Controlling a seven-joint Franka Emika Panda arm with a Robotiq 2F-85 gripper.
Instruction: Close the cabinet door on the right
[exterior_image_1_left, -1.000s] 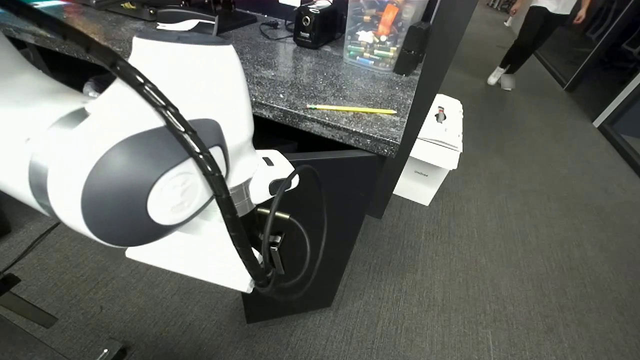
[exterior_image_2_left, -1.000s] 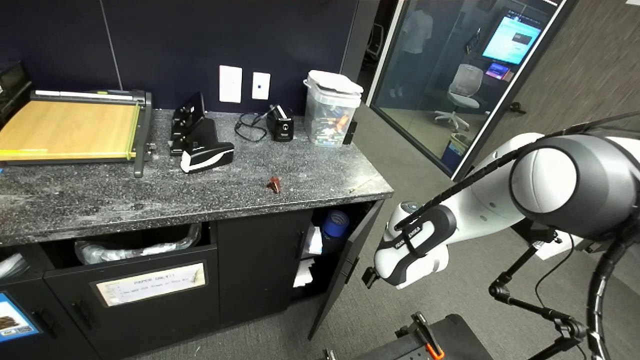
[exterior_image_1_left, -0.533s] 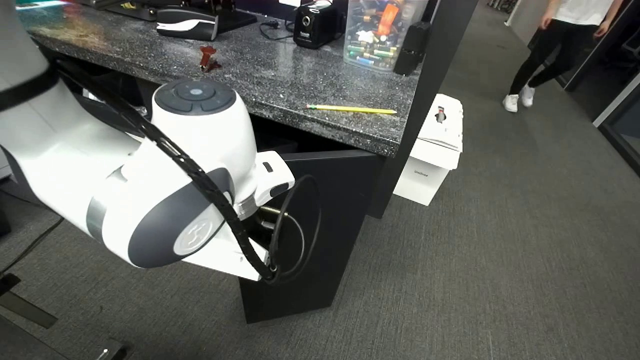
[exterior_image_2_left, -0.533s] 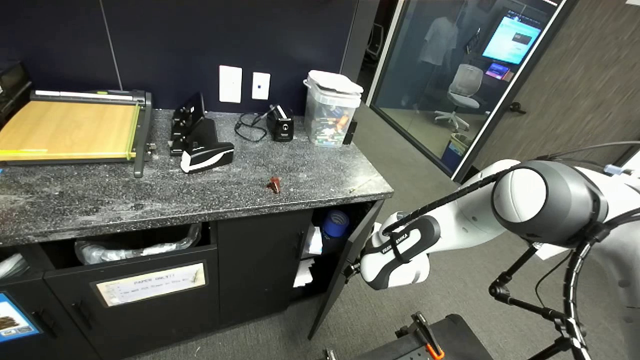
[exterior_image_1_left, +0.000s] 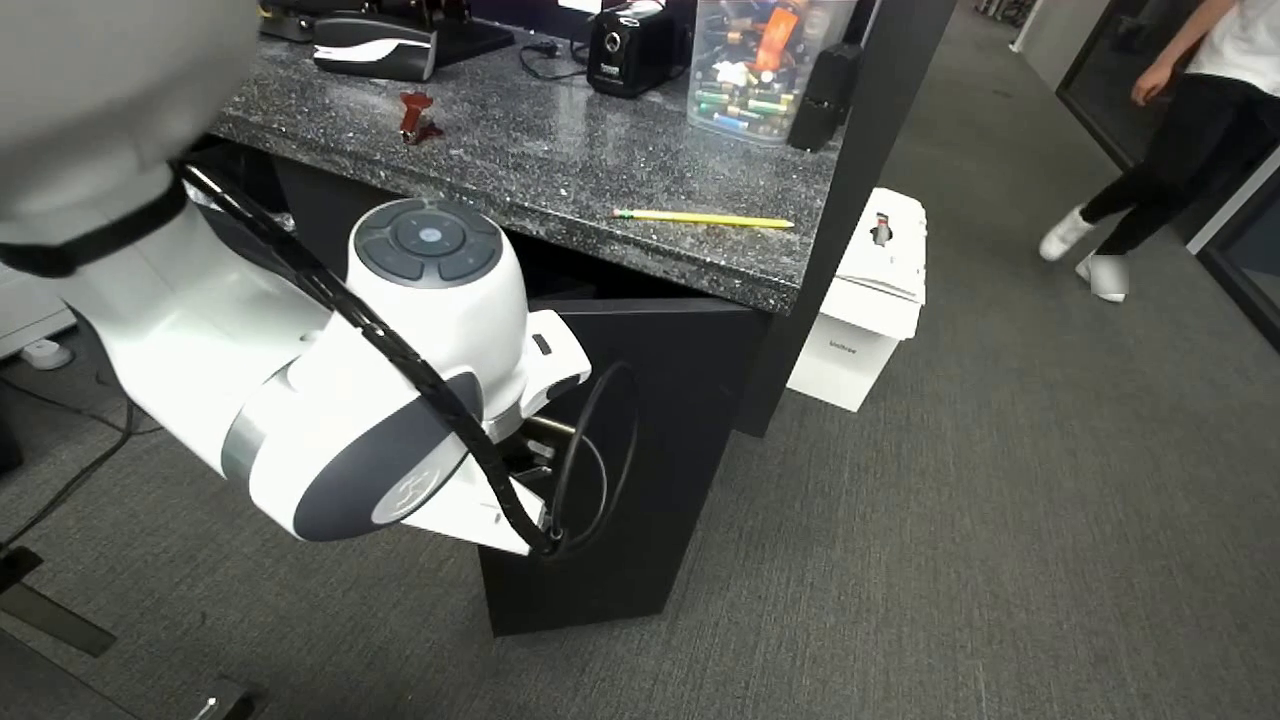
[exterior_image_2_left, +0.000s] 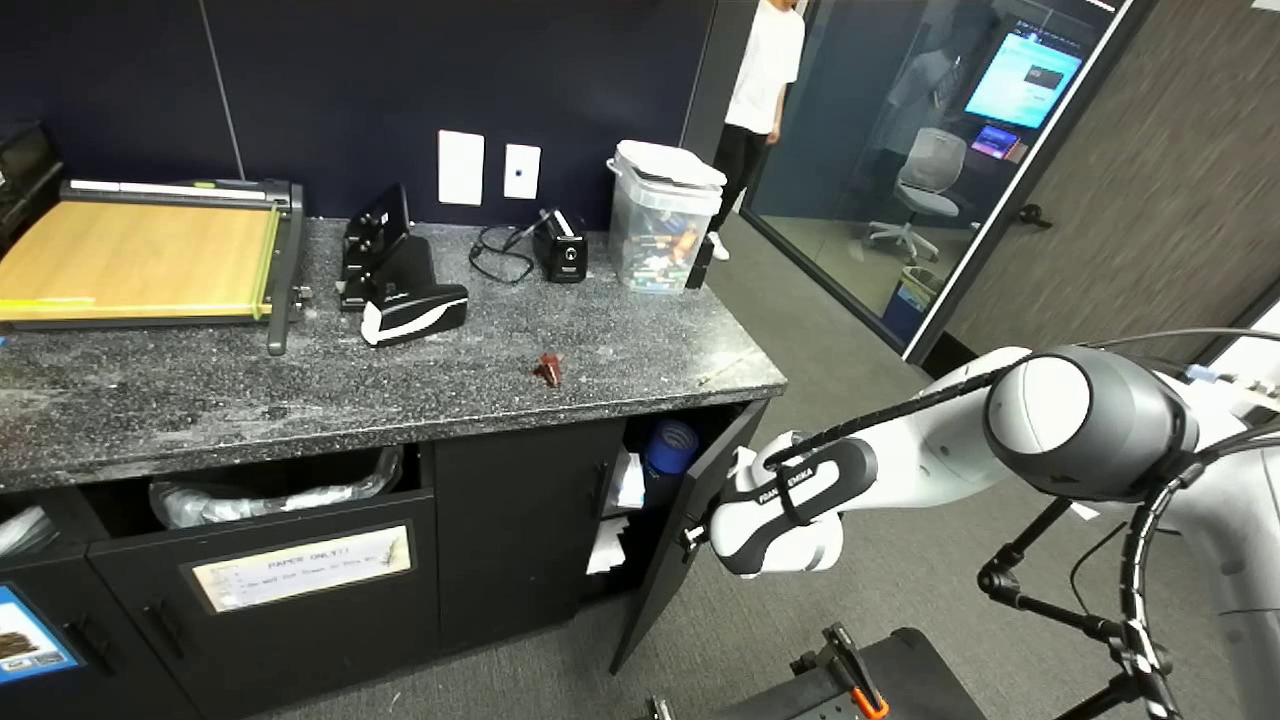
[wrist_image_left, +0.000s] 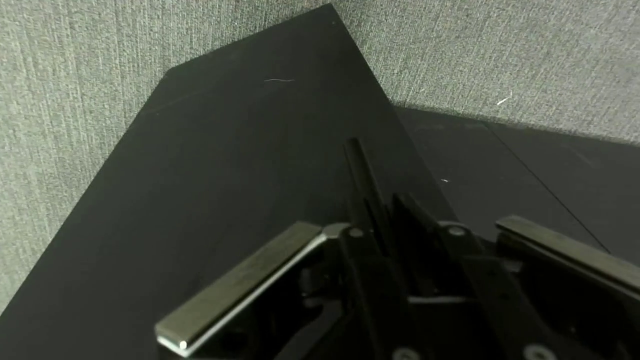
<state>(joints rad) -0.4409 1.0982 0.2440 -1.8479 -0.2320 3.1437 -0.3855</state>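
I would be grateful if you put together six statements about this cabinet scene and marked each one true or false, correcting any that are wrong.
1. The gripper is at the bar handle of the cabinet door. True, though whether it grips the handle is hard to tell.
2. That door is fully shut. False: it stands open.
3. A yellow pencil lies on the countertop. True.
4. The white box is on the countertop too. False: the white box stands on the carpet.
5. A person in a white shirt shows in both exterior views. True.
6. The "PAPER ONLY!!" label is on the open door. False: the label is on a different cabinet front.
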